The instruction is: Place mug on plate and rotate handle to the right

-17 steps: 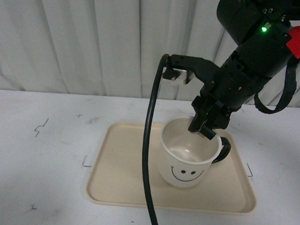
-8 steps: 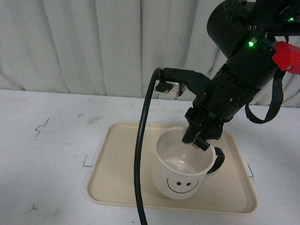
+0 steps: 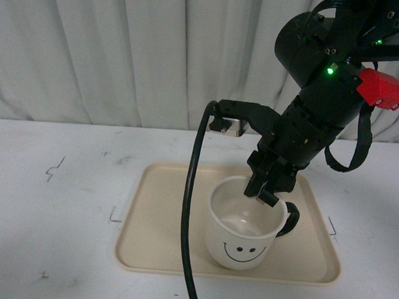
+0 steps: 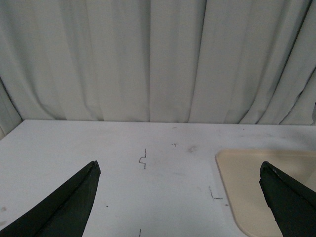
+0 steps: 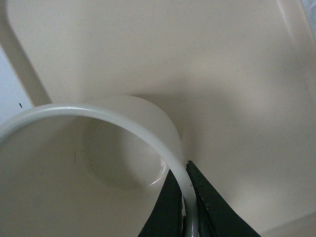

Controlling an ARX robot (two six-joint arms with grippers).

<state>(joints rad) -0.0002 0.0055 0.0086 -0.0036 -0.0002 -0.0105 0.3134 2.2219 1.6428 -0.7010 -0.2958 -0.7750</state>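
Observation:
The white mug (image 3: pixel 242 237) with a black smiley face stands on the beige plate (image 3: pixel 154 236), right of the plate's middle. Its smiley faces the camera and its black handle (image 3: pixel 290 219) points right. My right gripper (image 3: pixel 263 192) is shut on the mug's rim beside the handle, one finger inside and one outside. In the right wrist view the rim (image 5: pixel 148 129) runs between the dark fingertips (image 5: pixel 174 190) over the plate (image 5: pixel 237 84). My left gripper (image 4: pixel 180 170) hangs open over bare table, left of the plate's corner (image 4: pixel 234 170).
A thick black cable (image 3: pixel 192 208) hangs from the right arm across the front of the plate. The white table (image 3: pixel 60 210) carries small black marks. A white curtain (image 3: pixel 124 55) closes off the back.
The mug has shifted a little toward the front of the plate with the right gripper still on its rim. The handle keeps pointing right.

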